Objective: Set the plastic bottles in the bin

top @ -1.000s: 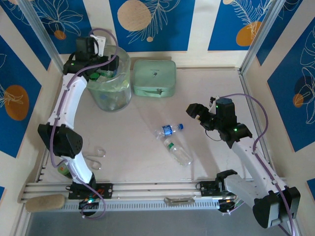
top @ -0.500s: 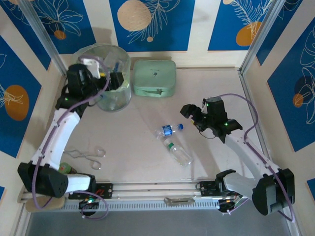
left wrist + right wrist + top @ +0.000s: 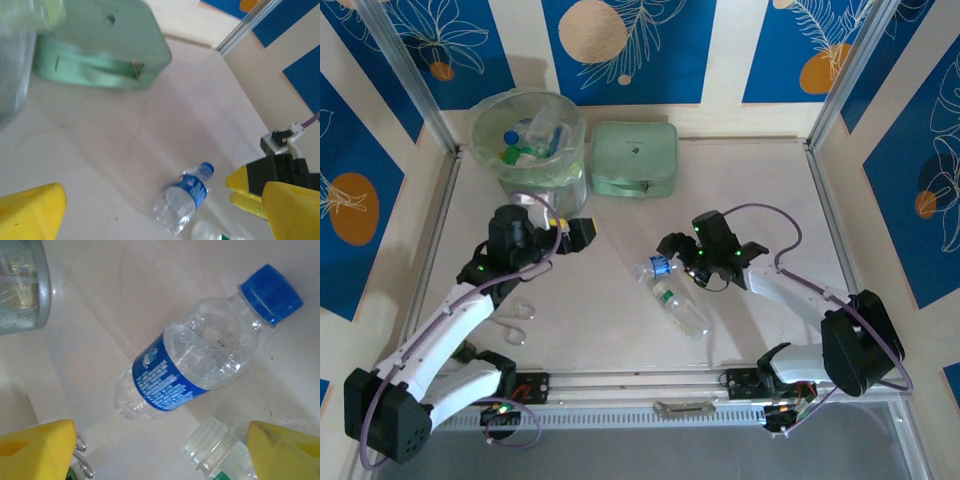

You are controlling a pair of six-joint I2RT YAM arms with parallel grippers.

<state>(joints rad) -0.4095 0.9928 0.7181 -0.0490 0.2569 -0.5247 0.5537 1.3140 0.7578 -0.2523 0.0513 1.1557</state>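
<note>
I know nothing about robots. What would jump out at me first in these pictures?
Bright blue flower panels wall in a pale table. The right gripper, open, hovers above a blue-capped bottle lying mid-table beside a green-labelled bottle. At the far left, a pale-green bin already holds several bottles.

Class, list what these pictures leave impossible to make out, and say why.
1. Bottles inside the bin: top view, overlapping, too small to count.
2. Second bottle: right wrist view, body cut off by the bottom edge.
3. Grey mesh object: right wrist view, cut by the left edge, unidentifiable.
</note>
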